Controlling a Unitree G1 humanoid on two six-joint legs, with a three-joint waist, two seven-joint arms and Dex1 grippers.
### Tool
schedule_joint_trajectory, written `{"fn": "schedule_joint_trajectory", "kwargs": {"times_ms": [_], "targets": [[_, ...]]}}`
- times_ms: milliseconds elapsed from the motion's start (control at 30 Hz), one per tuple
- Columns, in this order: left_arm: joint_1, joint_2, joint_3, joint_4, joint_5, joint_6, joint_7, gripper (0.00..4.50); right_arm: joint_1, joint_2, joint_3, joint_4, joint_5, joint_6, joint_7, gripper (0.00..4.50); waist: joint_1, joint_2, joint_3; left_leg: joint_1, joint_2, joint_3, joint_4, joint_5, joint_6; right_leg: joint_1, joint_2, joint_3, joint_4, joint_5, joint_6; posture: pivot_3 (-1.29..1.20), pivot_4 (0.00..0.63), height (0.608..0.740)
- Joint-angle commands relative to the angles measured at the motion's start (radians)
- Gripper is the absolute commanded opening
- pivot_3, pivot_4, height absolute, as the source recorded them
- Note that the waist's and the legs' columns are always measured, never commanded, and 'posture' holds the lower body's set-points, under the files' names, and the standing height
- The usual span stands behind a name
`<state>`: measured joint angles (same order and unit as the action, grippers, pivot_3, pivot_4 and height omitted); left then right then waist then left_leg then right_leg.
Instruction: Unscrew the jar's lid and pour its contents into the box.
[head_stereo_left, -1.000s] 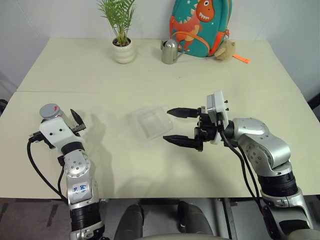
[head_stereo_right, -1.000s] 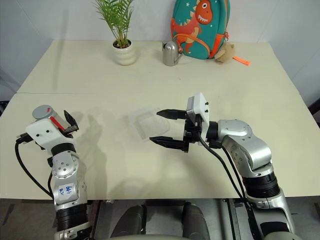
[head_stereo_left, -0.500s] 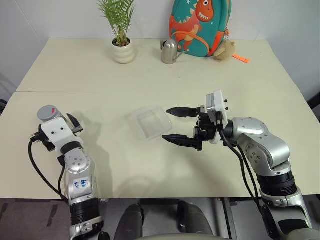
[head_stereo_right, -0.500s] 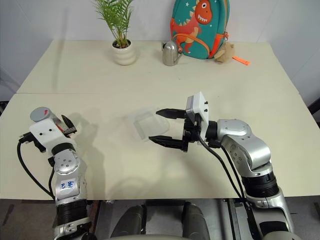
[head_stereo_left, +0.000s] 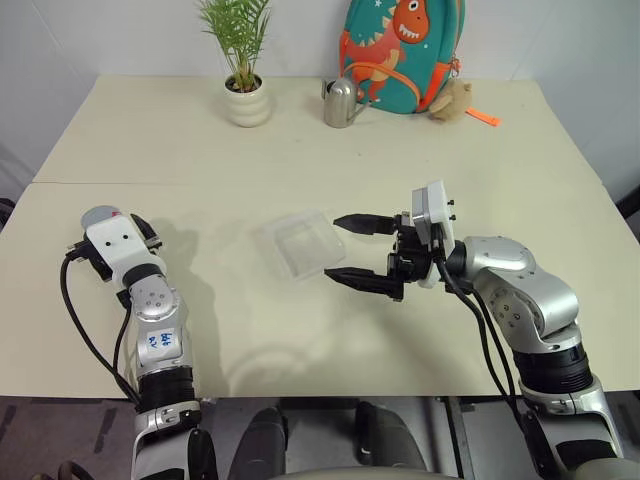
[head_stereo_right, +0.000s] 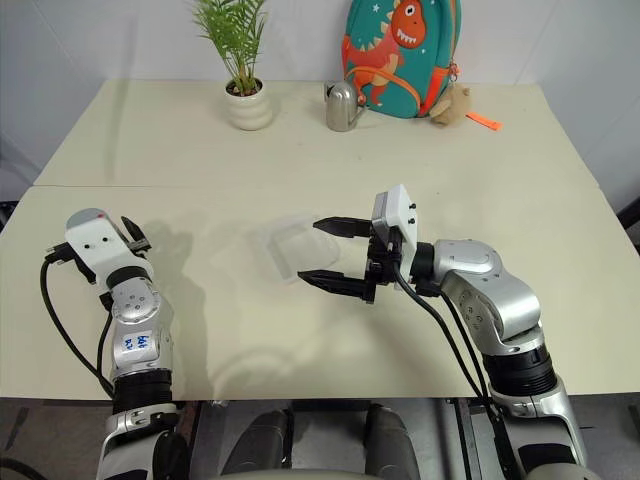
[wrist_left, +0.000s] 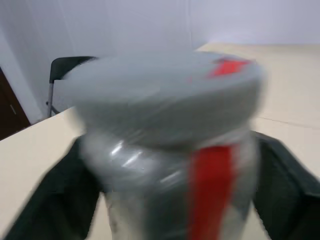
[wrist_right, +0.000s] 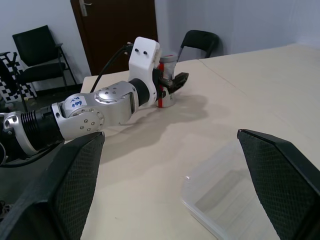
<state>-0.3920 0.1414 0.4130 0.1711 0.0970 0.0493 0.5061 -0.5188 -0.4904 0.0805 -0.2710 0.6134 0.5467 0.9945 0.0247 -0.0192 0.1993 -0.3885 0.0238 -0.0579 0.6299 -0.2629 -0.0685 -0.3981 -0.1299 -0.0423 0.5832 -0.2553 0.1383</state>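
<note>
The jar (wrist_left: 165, 170) is standing upright at the table's (head_stereo_left: 300, 130) left edge, lid (wrist_left: 165, 87) up. The left gripper (wrist_right: 167, 85) is straddling it, fingers alongside; whether they are gripping cannot be told. The right gripper (head_stereo_left: 355, 250) is gaping wide, empty, beside the box (head_stereo_left: 298, 243).

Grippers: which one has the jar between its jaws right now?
The left gripper, at the table's left side: the jar, lid on, sits between its jaws. The right gripper hangs wide open beside the clear box.

Handwritten blue marks on the left arm's white sticker (head_stereo_left: 150, 339) (too small to read)
</note>
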Motion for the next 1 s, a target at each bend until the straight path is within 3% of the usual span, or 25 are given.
{"fn": "schedule_joint_trajectory", "kwargs": {"times_ms": [33,367,567,700,867,1000], "targets": [[0.004,0.002,0.004,-0.028,-0.013,-0.005,0.008,2.82,0.014,0.000,-0.019,-0.037,0.008,-0.018,-0.008,4.50,0.000,0.000,0.000,0.000,0.000,0.000,0.000,0.000,0.000,0.000,0.000,0.000,0.000,0.000,0.000,0.00,0.150,0.740],[0.049,0.002,-0.010,-0.079,-0.072,-0.015,-0.081,2.83,0.021,0.000,-0.017,-0.040,0.010,-0.018,-0.014,4.50,-0.001,0.000,0.000,0.000,0.000,0.000,0.000,0.000,0.000,0.000,0.000,0.000,0.000,0.000,0.000,0.00,0.150,0.740],[0.068,0.049,-0.042,-0.091,-0.255,-0.064,-0.398,2.83,0.025,0.006,-0.010,-0.044,0.007,-0.019,-0.021,4.50,0.002,0.000,0.000,0.000,0.000,0.000,0.001,0.000,0.000,0.000,0.000,0.000,0.000,0.000,0.000,0.00,0.150,0.740],[0.115,0.150,-0.096,-0.094,-0.351,-0.091,-0.705,2.83,0.030,0.013,-0.005,-0.045,0.000,-0.025,-0.029,4.50,-0.002,0.000,0.000,0.000,0.000,0.000,0.000,0.000,0.000,-0.001,0.000,0.000,0.000,0.000,0.000,0.00,0.150,0.740],[0.131,0.267,-0.110,-0.012,-0.375,-0.153,-0.914,2.83,0.042,0.023,-0.005,-0.048,-0.008,-0.033,-0.039,4.50,-0.011,0.000,0.000,0.000,0.002,0.001,-0.001,0.000,-0.001,-0.003,0.001,0.001,0.000,-0.001,-0.002,0.00,0.150,0.740],[0.118,0.315,-0.131,0.044,-0.361,-0.176,-0.981,2.83,0.056,0.032,-0.005,-0.061,-0.006,-0.035,-0.055,4.50,-0.013,0.000,0.000,0.000,0.003,0.002,-0.001,0.000,0.000,-0.004,0.002,0.001,0.001,-0.001,-0.003,0.00,0.150,0.740]]}}
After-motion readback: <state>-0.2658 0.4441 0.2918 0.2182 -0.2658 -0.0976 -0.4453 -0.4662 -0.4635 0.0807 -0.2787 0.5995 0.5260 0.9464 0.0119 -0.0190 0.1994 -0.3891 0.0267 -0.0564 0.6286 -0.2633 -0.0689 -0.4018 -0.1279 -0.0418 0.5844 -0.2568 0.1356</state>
